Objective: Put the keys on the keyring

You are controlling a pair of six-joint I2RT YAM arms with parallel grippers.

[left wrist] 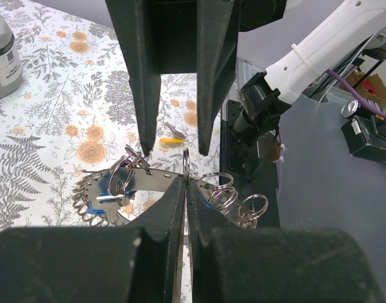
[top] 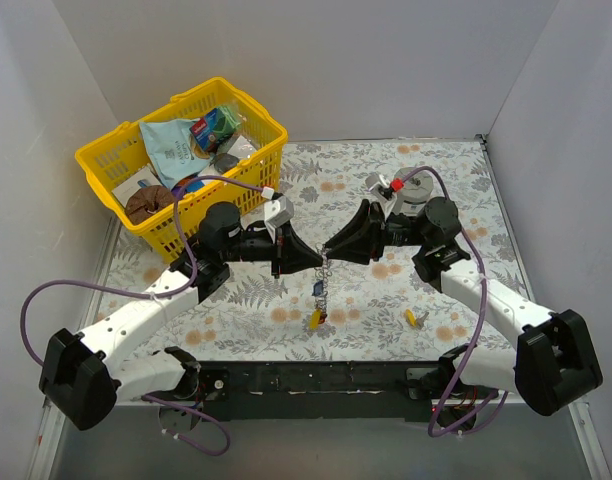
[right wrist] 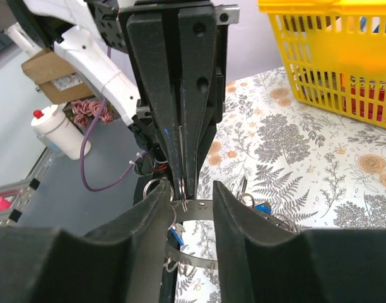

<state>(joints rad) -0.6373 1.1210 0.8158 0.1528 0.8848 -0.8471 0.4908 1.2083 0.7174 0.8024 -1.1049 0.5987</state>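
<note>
I take this for a robotics lab cell: plain white panels (top: 366, 60) wall in the table (top: 506, 230) on three sides, and a floral cloth covers it. Off the table's edge I see a cardboard box (right wrist: 51, 76) and purple cable (right wrist: 86, 158) above grey floor.

keyring (left wrist: 149, 184): bright metal, mirror-glossy, toothed rim
split rings (left wrist: 226, 189): thin polished metal wire
loose key (left wrist: 169, 140): yellow plastic head, dull metal blade
left gripper (left wrist: 185, 183): matt black plastic, finely grainy
right gripper (right wrist: 193, 197): same matt black plastic
table cover (top: 386, 290): matt floral print; cloth or paper, cannot tell
basket (right wrist: 325, 63), far left: yellow plastic lattice, slight gloss
arm shells (top: 136, 318): smooth white plastic
cable (right wrist: 84, 161): smooth purple sheath
</note>
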